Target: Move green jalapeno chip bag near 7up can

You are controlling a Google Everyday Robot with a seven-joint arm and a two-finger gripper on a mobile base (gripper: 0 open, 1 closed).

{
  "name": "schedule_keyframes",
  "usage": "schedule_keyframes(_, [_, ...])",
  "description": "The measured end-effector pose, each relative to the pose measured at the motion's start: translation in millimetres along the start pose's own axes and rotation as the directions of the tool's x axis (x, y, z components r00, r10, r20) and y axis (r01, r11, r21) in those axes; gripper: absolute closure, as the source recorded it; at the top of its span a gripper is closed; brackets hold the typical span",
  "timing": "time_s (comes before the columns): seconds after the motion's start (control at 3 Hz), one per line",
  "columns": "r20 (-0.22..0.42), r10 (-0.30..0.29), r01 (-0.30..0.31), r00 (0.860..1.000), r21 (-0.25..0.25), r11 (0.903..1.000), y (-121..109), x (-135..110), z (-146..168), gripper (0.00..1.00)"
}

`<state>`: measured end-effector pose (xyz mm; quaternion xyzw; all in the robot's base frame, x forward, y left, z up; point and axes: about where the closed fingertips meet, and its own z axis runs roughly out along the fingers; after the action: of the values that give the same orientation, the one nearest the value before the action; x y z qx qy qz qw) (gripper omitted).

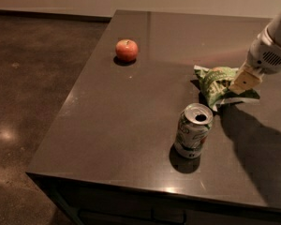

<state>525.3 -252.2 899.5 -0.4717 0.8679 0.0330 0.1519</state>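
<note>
The green jalapeno chip bag (217, 85) is crinkled and lies at the right of the dark table, just behind and to the right of the 7up can (192, 131). The can stands upright near the table's front edge with its silver top open. My gripper (244, 81) comes in from the upper right, with its pale fingers shut on the bag's right end. The bag sits low over the table. I cannot tell whether it touches the surface. A small gap separates bag and can.
A red apple (126, 50) sits at the far left of the table (107, 121). The table's front edge runs just below the can and its left edge drops to a brown floor (33, 78). My arm's shadow falls across the table's right side.
</note>
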Motion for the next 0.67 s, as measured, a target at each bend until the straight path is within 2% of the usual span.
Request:
schedule_keyframes(0.33, [0.042, -0.063, 0.065, 0.997, -0.045, 0.9969, 22, 3, -3, 1.00])
schedule_keyframes(0.67, [0.105, -0.131, 0.141, 0.986, -0.095, 0.9855, 45, 6, -6, 1.00])
